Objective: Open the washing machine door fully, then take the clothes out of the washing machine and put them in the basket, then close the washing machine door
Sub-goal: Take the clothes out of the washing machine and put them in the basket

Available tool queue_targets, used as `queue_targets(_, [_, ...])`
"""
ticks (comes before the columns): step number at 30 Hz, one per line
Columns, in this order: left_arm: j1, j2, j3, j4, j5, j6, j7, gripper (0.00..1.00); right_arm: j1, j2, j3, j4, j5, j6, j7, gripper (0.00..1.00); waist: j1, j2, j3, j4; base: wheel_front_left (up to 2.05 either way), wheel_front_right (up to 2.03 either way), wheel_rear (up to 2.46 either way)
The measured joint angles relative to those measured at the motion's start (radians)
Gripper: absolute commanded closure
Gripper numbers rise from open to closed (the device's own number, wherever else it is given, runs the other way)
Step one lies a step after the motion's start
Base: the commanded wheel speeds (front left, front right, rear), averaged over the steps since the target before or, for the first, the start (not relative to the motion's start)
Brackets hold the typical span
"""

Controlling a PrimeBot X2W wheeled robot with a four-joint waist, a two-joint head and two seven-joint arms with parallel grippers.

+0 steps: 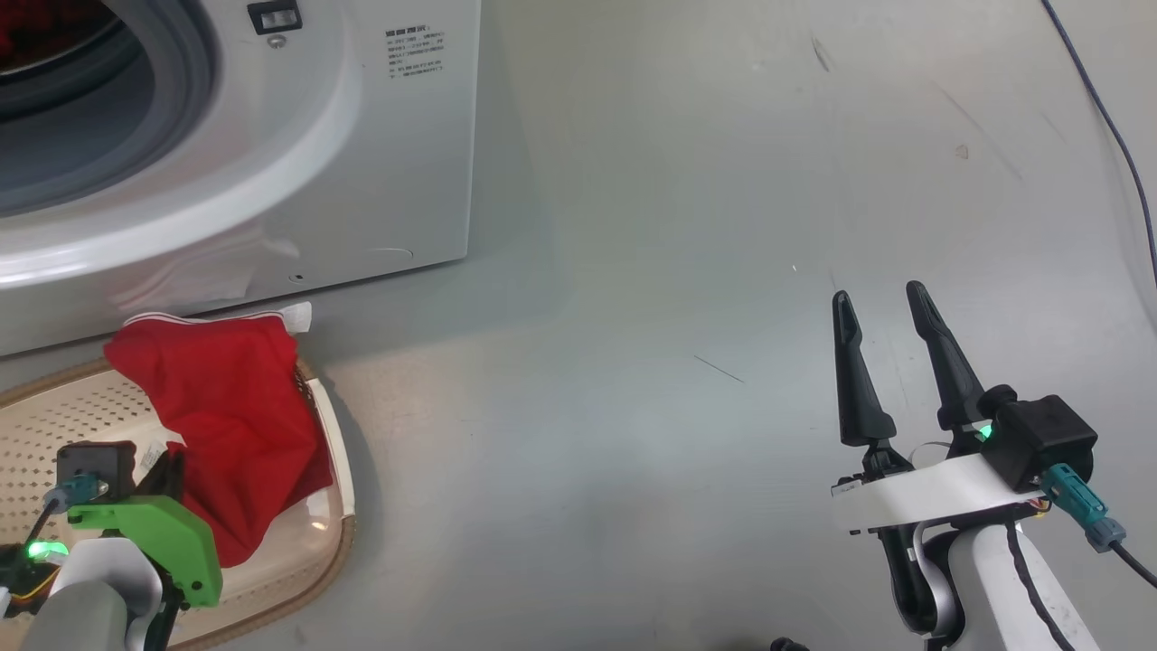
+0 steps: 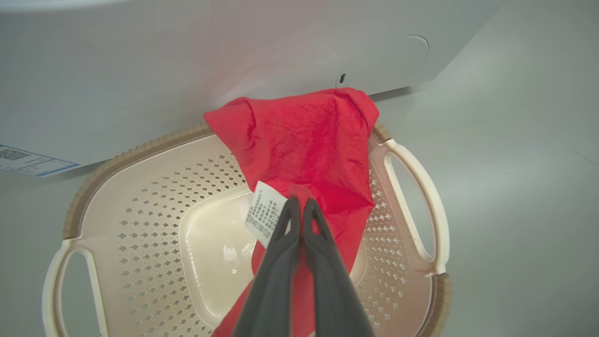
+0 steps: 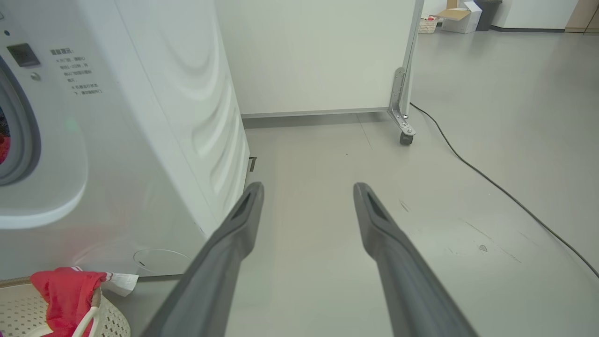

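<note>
The clothes [image 2: 309, 140] are pinched by the left gripper [image 2: 299, 204], the basket [image 2: 140, 210] lying beneath it; the right gripper [image 1: 878, 295] is spread, empty.

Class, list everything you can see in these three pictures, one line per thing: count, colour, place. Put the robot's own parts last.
washing machine: one, white, at left.
clothes: one red piece over the basket's rim nearest the machine; more red inside the machine, count unclear.
tag: one, white, on that piece.
basket: one, cream with brown rim, on the floor before the machine.
label: one, blue, low on the machine.
cable: one, dark, across the floor at right.
panel: one, white, on a caster, beyond the machine.
floor: grey.
left gripper: dark, shut on the clothes, over the basket.
right gripper: dark, open, over the floor.
</note>
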Motion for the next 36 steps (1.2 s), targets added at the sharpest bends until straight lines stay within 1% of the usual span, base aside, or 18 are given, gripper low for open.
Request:
queue_targets(3, [-0.026, 0.0, 0.0, 0.023, 0.0, 0.0, 0.001, 1.0, -0.005, 0.0, -0.001, -0.003, 0.0, 0.0, 0.0, 0.0, 0.0, 0.0, 0.02, -0.01, 0.0, 0.0, 0.0])
queue_targets(4, [-0.032, -0.001, 0.0, 0.037, 0.0, 0.0, 0.003, 0.91, -0.005, 0.001, -0.002, -0.003, 0.0, 0.0, 0.0, 0.0, 0.0, 0.0, 0.026, -0.012, 0.0, 0.0, 0.0])
queue_targets(5, [-0.035, -0.001, -0.001, 0.049, 0.0, 0.0, 0.009, 0.6, -0.006, 0.001, -0.002, -0.003, 0.0, -0.001, 0.0, 0.0, 0.0, 0.0, 0.03, -0.015, 0.0, 0.0, 0.0])
queue_targets(6, [-0.036, -0.002, -0.001, 0.06, 0.0, 0.0, 0.01, 0.08, -0.006, 0.001, -0.002, -0.003, 0.0, -0.001, 0.0, 0.0, 0.0, 0.0, 0.033, -0.017, 0.0, 0.0, 0.0])
queue_targets(7, [-0.039, -0.004, 0.0, 0.083, -0.004, 0.0, 0.014, 0.0, -0.008, 0.002, -0.002, -0.002, 0.0, -0.001, 0.0, 0.0, 0.0, 0.0, 0.037, -0.02, 0.0, 0.0, 0.0])
queue_targets(12, [-0.053, -0.017, -0.008, 0.127, -0.007, 0.0, 0.016, 0.0, -0.009, 0.002, -0.006, 0.003, -0.003, -0.002, 0.0, 0.0, 0.0, 0.0, 0.027, -0.015, 0.0, 0.0, 0.0])
queue_targets(14, [-0.057, -0.023, -0.013, 0.139, -0.007, 0.0, 0.011, 0.0, -0.01, 0.002, -0.006, 0.005, -0.003, -0.009, 0.0, 0.0, 0.0, 0.0, 0.019, -0.01, 0.0, 0.0, 0.0])
queue_targets(16, [-0.063, -0.025, -0.019, 0.147, -0.007, 0.0, 0.004, 0.0, -0.011, 0.002, -0.006, 0.007, -0.003, -0.009, 0.0, 0.0, 0.0, 0.0, 0.012, -0.005, 0.0, 0.0, 0.0])
queue_targets(27, [-0.085, -0.063, -0.047, 0.166, 0.002, -0.008, -0.095, 0.0, -0.012, 0.002, -0.008, 0.029, -0.003, -0.009, 0.0, 0.0, 0.0001, 0.0, -0.055, 0.03, 0.0, 0.0, 0.0])
queue_targets(31, [-0.098, -0.088, -0.07, 0.161, 0.005, -0.01, -0.151, 0.0, -0.012, 0.002, -0.026, 0.037, -0.003, -0.01, 0.0, 0.0, 0.0001, 0.0, -0.094, 0.054, 0.0, 0.0, 0.0])
queue_targets(36, [-0.104, -0.108, -0.101, 0.145, 0.031, -0.018, -0.173, 0.0, -0.009, 0.002, -0.043, 0.044, -0.003, -0.01, 0.0, 0.0, 0.0001, 0.0, -0.13, 0.09, 0.0, 0.0, 0.0])
